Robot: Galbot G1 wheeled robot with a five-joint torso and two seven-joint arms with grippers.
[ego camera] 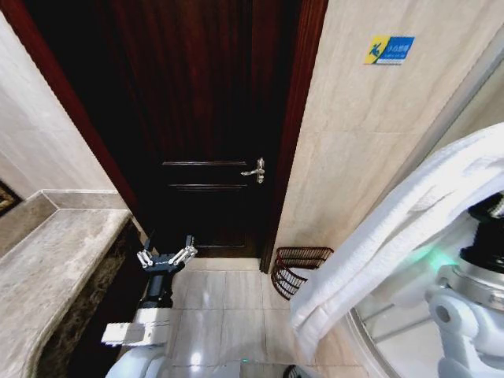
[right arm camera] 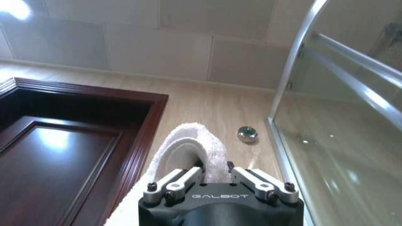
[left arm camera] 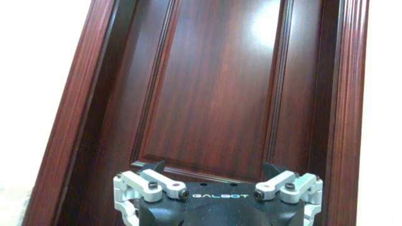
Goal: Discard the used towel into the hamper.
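Observation:
The white towel (ego camera: 394, 224) hangs in a long fold across the right of the head view, its lower end near the floor. In the right wrist view my right gripper (right arm camera: 217, 170) is shut on the towel (right arm camera: 188, 143), which loops up between the fingers. The hamper (ego camera: 299, 269), a dark reddish-brown woven basket, stands on the floor against the wall just right of the door, below and left of the towel. My left gripper (ego camera: 167, 253) is held open and holds nothing, low in front of the door, left of the hamper. The left wrist view shows the left gripper (left arm camera: 213, 168) with fingers spread, facing the door.
A dark wooden door (ego camera: 205, 118) with a metal handle (ego camera: 256, 169) is shut straight ahead. A stone counter (ego camera: 55, 260) runs along the left. A glass shower screen (right arm camera: 339, 141) stands to the right. Tiled floor (ego camera: 228, 303) lies between counter and hamper.

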